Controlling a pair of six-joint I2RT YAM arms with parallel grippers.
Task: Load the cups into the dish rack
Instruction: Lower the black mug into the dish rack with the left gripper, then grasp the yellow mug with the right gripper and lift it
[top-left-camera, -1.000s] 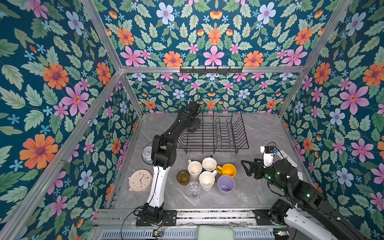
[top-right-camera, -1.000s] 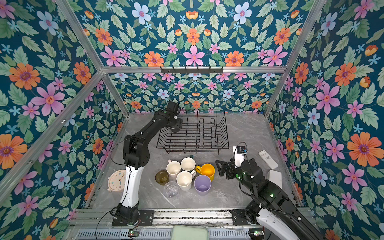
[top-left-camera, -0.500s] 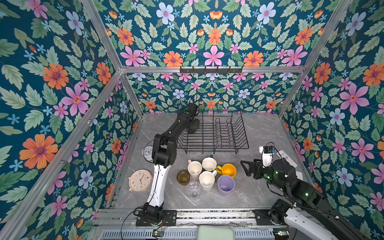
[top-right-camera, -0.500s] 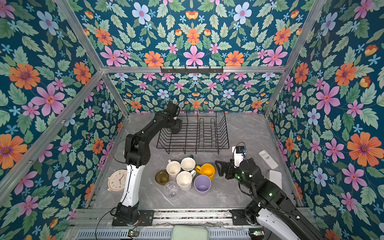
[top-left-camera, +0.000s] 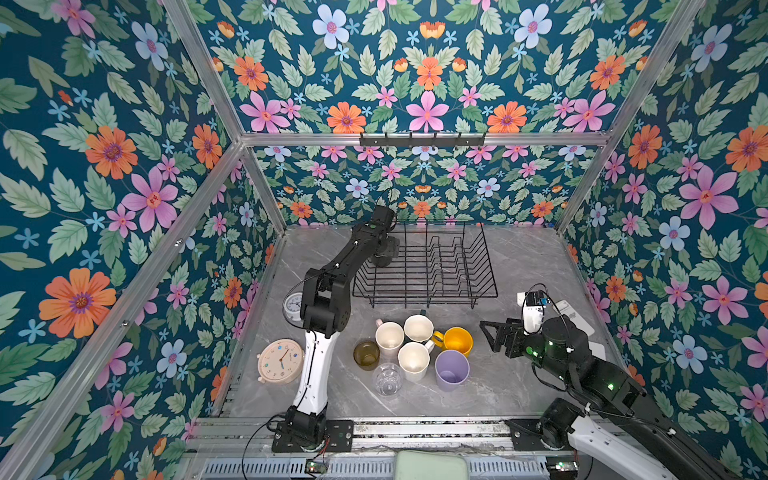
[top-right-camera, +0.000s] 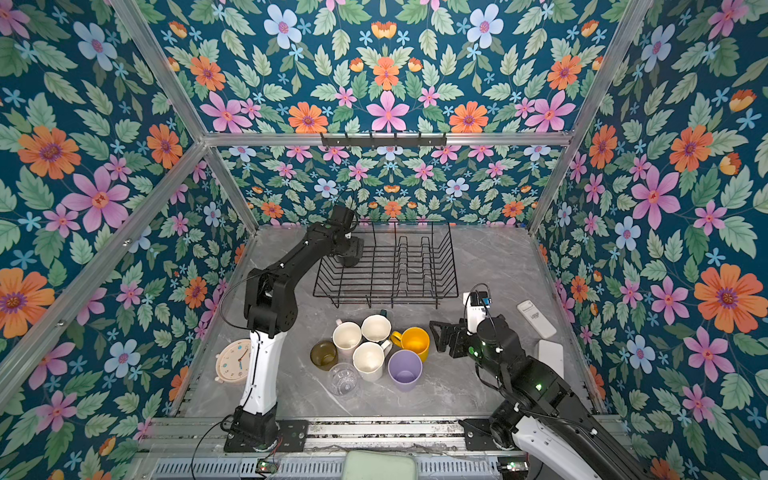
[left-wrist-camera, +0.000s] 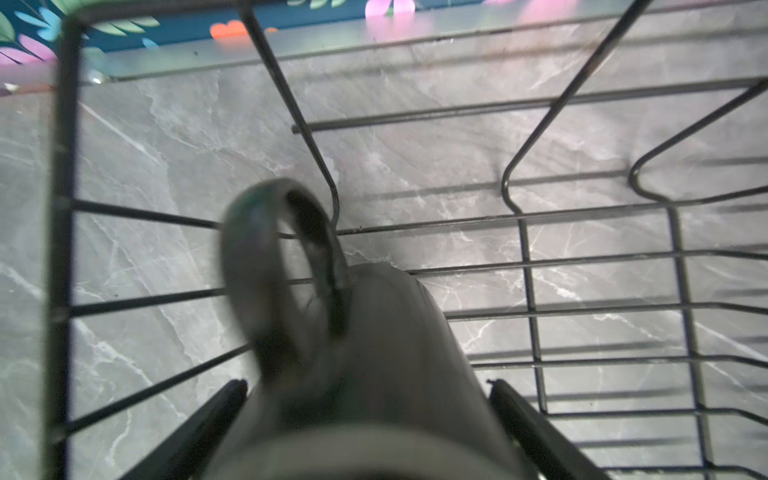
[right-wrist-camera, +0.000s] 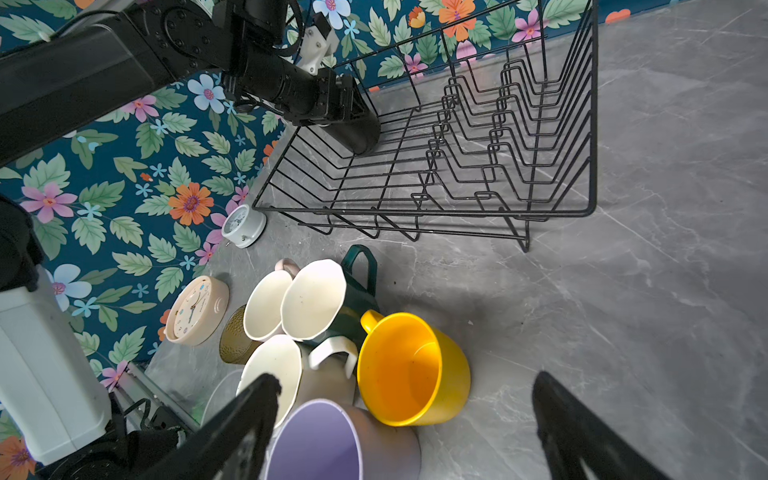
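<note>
Between your left fingers (left-wrist-camera: 216, 415), the black mug (left-wrist-camera: 395, 353) is inside the far left corner of the rack (top-left-camera: 424, 296); gripped or loose, you cannot tell. Your right fingers (right-wrist-camera: 257, 407) stand wide beside seven cups (top-left-camera: 411, 353) on the table (top-left-camera: 519, 257), none loaded yet.

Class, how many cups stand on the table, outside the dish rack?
7, clustered in front of the dish rack: amber glass, clear glass, pale pink mug, dark green mug, white mug, yellow mug, lilac tumbler. None seems hidden.

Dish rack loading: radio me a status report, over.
Left gripper astride black mug inside dish rack, grip unclear. Right gripper open, empty. Seven cups on table. No obstruction seen.
</note>
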